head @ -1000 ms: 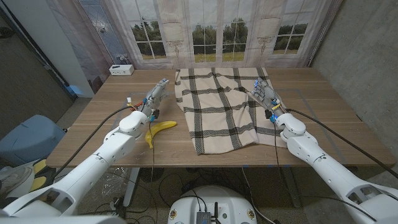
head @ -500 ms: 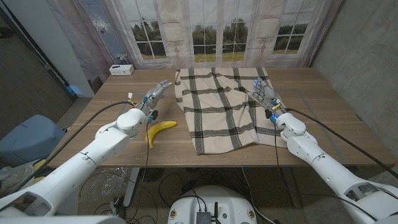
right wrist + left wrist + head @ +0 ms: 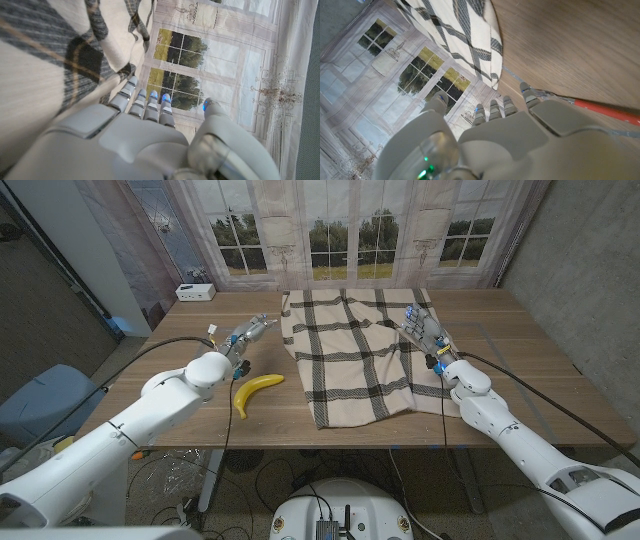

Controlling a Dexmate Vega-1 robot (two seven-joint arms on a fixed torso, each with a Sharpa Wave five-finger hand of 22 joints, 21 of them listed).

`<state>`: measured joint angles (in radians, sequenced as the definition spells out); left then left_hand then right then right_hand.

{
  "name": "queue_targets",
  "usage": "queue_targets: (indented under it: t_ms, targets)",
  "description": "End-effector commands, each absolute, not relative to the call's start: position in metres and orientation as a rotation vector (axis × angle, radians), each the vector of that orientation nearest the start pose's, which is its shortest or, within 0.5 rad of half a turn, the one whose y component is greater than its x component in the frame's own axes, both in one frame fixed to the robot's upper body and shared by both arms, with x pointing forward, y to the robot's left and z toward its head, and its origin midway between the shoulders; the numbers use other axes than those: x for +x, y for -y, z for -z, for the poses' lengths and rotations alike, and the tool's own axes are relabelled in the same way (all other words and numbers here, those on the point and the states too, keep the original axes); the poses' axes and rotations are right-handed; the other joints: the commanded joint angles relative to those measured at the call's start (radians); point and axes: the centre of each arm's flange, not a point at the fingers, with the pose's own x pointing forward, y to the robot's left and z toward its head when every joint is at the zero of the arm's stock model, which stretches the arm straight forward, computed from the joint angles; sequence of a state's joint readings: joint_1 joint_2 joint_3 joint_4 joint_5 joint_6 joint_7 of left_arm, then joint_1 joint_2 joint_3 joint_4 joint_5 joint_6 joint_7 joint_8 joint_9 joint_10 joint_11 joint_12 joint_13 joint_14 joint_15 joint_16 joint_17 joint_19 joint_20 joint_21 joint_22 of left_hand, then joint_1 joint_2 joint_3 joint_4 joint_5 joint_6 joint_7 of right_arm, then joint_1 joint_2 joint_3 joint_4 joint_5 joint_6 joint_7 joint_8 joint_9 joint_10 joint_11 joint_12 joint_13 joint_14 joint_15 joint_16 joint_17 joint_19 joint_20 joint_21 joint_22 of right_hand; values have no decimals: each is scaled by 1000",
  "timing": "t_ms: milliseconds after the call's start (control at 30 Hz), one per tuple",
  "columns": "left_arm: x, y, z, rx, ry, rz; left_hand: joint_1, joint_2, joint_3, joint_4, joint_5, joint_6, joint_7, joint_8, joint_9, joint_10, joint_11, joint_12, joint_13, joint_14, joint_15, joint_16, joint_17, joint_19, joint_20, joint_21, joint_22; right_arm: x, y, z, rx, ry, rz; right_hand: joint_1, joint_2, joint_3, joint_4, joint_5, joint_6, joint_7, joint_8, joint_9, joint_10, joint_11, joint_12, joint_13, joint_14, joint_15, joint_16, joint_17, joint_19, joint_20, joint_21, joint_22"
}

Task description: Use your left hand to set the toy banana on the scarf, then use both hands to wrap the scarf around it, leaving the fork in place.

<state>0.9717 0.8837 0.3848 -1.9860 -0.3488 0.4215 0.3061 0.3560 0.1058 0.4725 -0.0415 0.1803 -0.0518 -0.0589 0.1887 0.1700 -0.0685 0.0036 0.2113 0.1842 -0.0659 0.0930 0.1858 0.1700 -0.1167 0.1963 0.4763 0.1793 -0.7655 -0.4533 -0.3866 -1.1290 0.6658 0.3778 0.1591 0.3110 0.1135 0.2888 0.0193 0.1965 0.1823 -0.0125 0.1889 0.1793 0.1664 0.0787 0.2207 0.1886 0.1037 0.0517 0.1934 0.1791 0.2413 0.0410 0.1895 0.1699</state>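
Note:
The yellow toy banana (image 3: 257, 387) lies on the wood just left of the cream plaid scarf (image 3: 350, 350), which is spread over the middle of the table. My left hand (image 3: 246, 335) hovers beyond the banana, fingers stretched out and apart, holding nothing; its fingertips (image 3: 493, 106) point at the scarf's (image 3: 465, 35) left edge. A fork (image 3: 600, 107) with an orange handle lies on the table close beside that hand. My right hand (image 3: 425, 330) stands over the scarf's right edge, fingers extended and empty, with the plaid cloth (image 3: 45, 55) right under it.
A small white box (image 3: 192, 292) sits at the table's back left corner. Curtains and a window backdrop (image 3: 350, 230) close off the far side. Bare wood (image 3: 520, 370) shows right of the scarf and along the front edge.
My left elbow has swung outward to the left and the forearm has turned, while the hand stays near the same spot beyond the banana. Banana, scarf and right hand have not moved.

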Motion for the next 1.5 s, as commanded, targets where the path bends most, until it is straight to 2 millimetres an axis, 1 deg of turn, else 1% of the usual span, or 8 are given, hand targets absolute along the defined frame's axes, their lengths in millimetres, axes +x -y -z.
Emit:
queue_targets:
  t_ms: [33, 367, 500, 700, 833, 1033, 1100, 1500]
  targets:
    - [543, -274, -8, 753, 297, -70, 13, 2, 4, -10, -5, 10, -3, 3, 5, 6, -1, 3, 1, 7, 7, 5, 5, -3, 1, -5, 5, 675, 282, 21, 32, 645, -298, 4, 4, 7, -4, 1, 11, 1, 2, 1, 10, -3, -5, 2, 11, 3, 1, 5, 5, 3, 7, 5]
    - [527, -270, -8, 883, 236, -123, 18, -2, 3, -23, -6, 16, -3, 1, 6, 13, -1, 4, 2, 27, 3, 10, 6, 6, 0, -8, 6, 675, 276, 14, 20, 676, -320, 4, 4, 8, -7, 1, 13, 1, 2, 1, 14, -2, -6, 2, 12, 4, 1, 5, 7, 3, 8, 5]
    - [522, -268, -7, 915, 208, -130, 21, -2, 4, -28, -7, 28, -2, 5, 6, 19, -6, 5, 2, 33, 2, 11, 6, 8, 0, -10, 6, 674, 275, 12, 18, 686, -322, 4, 5, 9, -7, 0, 13, 1, 2, 1, 18, 2, -6, 2, 13, 4, 1, 5, 7, 3, 8, 5]
    - [514, -267, -7, 956, 174, -147, 25, -3, 4, -36, -7, 45, 0, 8, 7, 32, -11, 8, 3, 28, -9, 6, 6, 12, -1, -12, 6, 673, 276, 13, 23, 689, -322, 4, 5, 10, -9, 0, 16, 0, 2, 2, 20, 1, -7, 2, 15, 4, 1, 5, 7, 3, 8, 5]
    - [508, -265, -6, 997, 155, -165, 30, -4, 5, -43, -7, 50, 1, 8, 7, 35, -15, 8, 3, 29, -11, 6, 5, 26, -5, -9, 6, 672, 276, 15, 28, 690, -322, 3, 6, 10, -9, 0, 17, 1, 2, 2, 22, 2, -7, 3, 18, 6, 3, 5, 8, 3, 8, 5]
    - [498, -262, -4, 1049, 118, -181, 33, -5, 5, -49, -7, 63, 0, 11, 7, 40, -18, 8, 3, 29, -15, 5, 5, 29, -8, -11, 6, 671, 276, 15, 28, 696, -328, 2, 6, 11, -10, -1, 17, 1, 2, 2, 26, 3, -7, 3, 19, 7, 2, 5, 8, 4, 8, 5]
    - [497, -262, -4, 1053, 110, -183, 35, -6, 5, -52, -7, 69, 1, 12, 7, 46, -23, 10, 3, 32, -17, 5, 5, 30, -8, -12, 6, 670, 275, 15, 28, 697, -331, 2, 6, 11, -10, -1, 18, 4, 2, 2, 27, 5, -7, 3, 20, 7, 3, 5, 8, 4, 8, 5]
    - [482, -259, 4, 1115, 10, -182, 43, -11, 5, -65, -7, 86, 2, 13, 7, 56, -26, 11, 3, 41, -23, 6, 5, 45, -15, -11, 6, 667, 273, 14, 23, 716, -353, 1, 7, 13, -13, -2, 20, 3, 2, 2, 30, 5, -9, 3, 22, 7, 2, 5, 8, 6, 8, 5]
